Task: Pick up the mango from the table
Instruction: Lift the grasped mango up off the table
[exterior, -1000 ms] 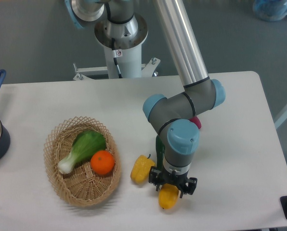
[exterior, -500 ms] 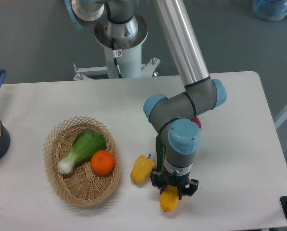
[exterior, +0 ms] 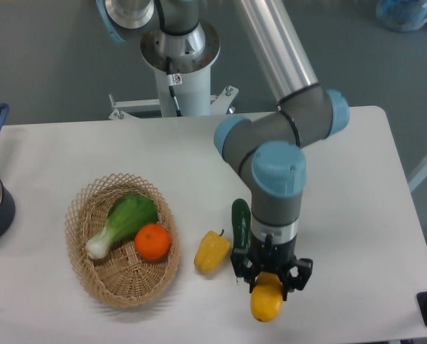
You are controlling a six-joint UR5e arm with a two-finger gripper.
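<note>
The gripper (exterior: pixel 271 276) pinches the mango (exterior: pixel 267 301) between its fingers, the fruit's upper end hidden under the wrist and its rounded lower end sticking out below, near the front edge of the tabletop (exterior: pixel 357 215) (whether it touches the surface I cannot tell). A cucumber (exterior: pixel 241 222) and yellow pepper (exterior: pixel 211 251) lie just left; a basket (exterior: pixel 99 276) stands farther left.
</note>
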